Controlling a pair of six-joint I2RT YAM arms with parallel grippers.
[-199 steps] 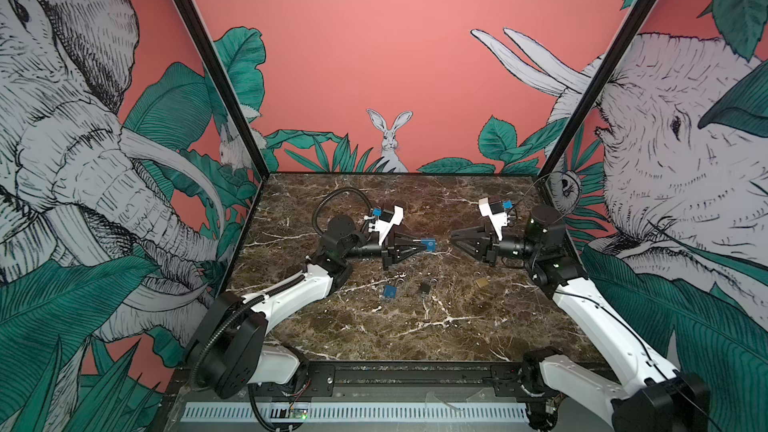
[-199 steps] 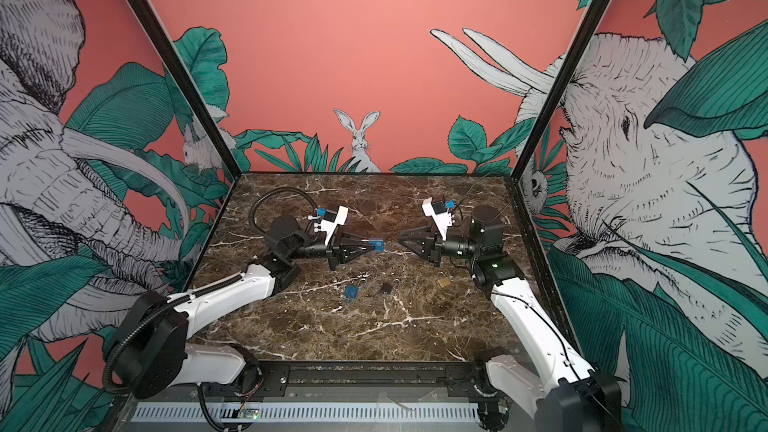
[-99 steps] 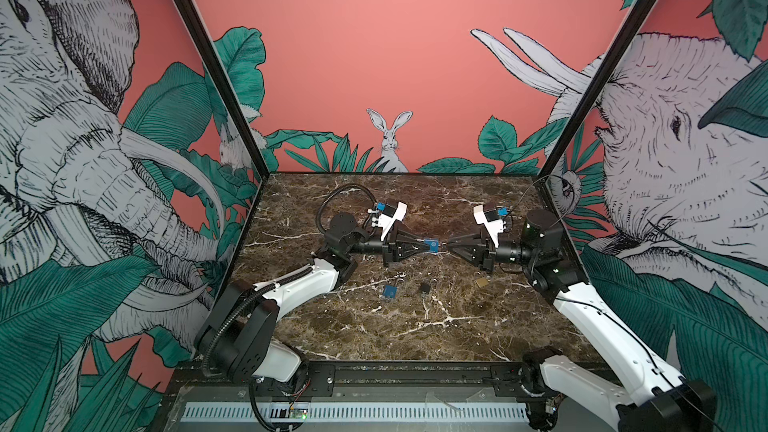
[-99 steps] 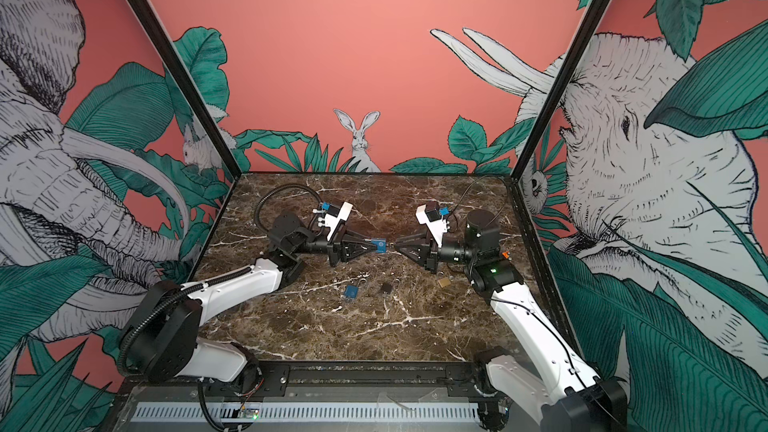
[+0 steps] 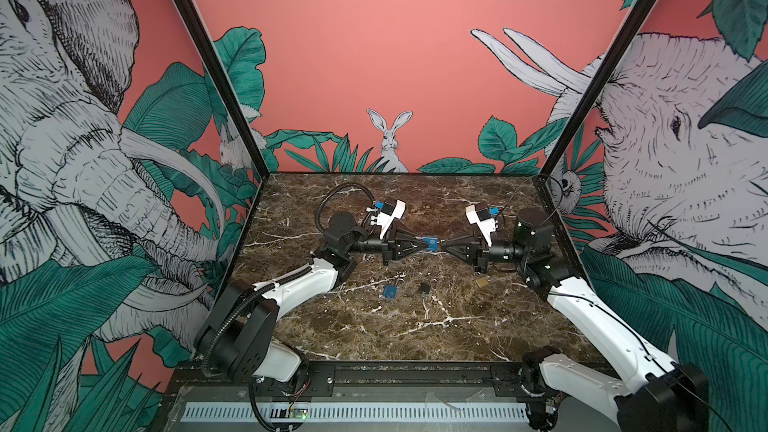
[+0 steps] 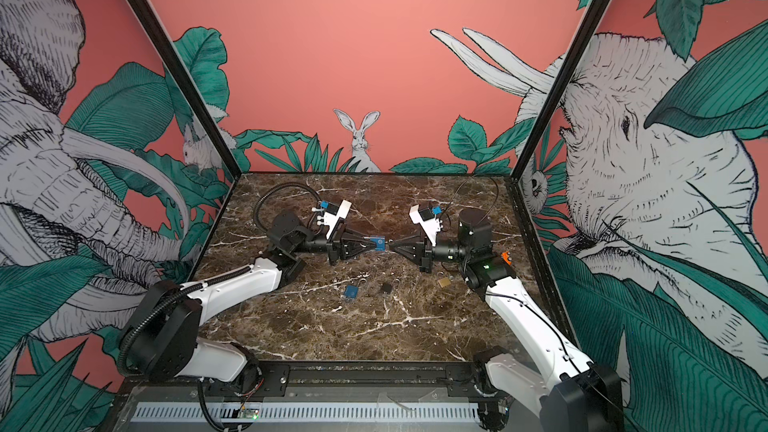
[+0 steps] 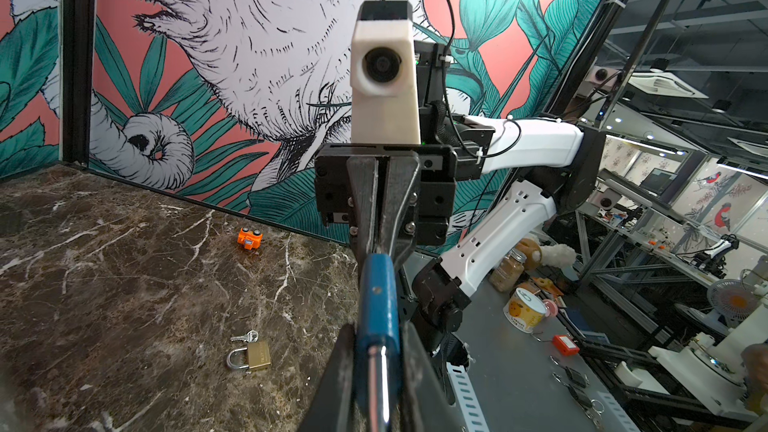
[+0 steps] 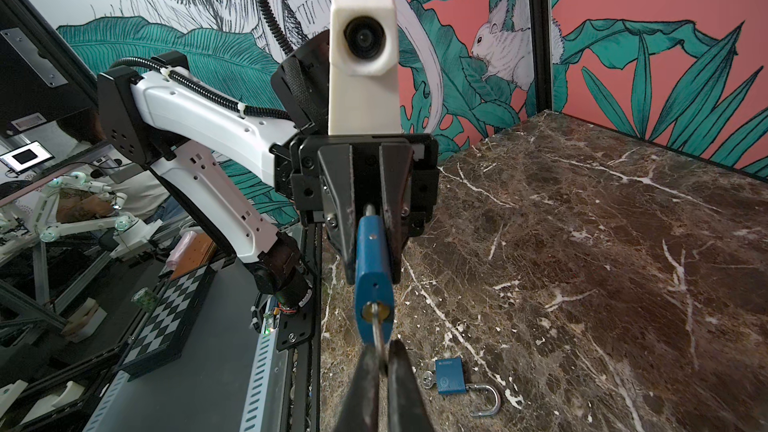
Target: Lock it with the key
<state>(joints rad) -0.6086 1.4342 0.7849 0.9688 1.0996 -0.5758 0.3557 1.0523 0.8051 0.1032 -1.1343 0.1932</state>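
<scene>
Both top views: left gripper is pinched nearly closed on the blue padlock, held in the air over the middle of the marble table. The right gripper meets it tip to tip, jaws together. On the table nearer the camera lie a spare blue padlock, black padlock and brass padlock (all apart). Left wrist: fingers clamp the padlock at its chrome shackle end; brass padlock's engraving unreadable, keys beside it; orange block near the wall. Right wrist: fingers clamp the key, seated in the keyhole; spare padlock's shackle open, white print too small to read.
</scene>
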